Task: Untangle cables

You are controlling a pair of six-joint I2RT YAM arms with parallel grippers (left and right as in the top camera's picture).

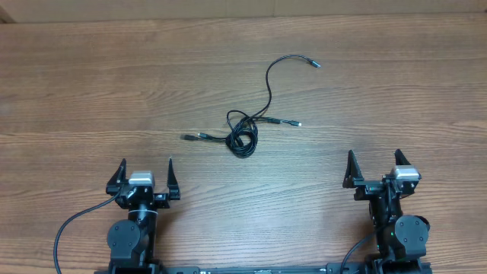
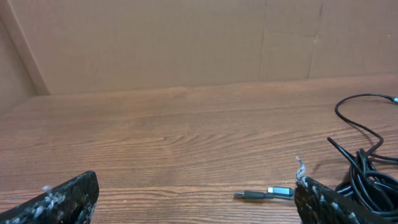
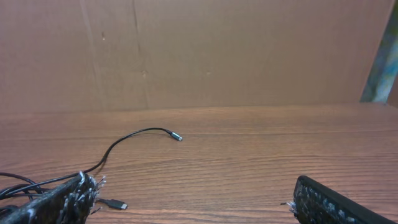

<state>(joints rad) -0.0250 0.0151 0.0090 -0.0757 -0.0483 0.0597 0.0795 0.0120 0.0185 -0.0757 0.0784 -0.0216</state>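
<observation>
The cables [image 1: 242, 139] lay tangled on the worktop [image 1: 91, 91]. Well apart from them, left fingers [image 1: 172, 180] and right fingers [image 1: 351, 172] gaped wide, empty.

The left gripper [image 2: 196, 190] stands wide open, its scuffed black fingers [image 2: 65, 200] at the near left and near right corners. On the wooden table [image 2: 174, 134], a small plug [image 2: 266, 193] lies just left of the right finger. The black cables [image 2: 365, 177] coil at the right edge, one strand arcing farther back. A cardboard wall [image 2: 186, 43] closes the far side.
</observation>
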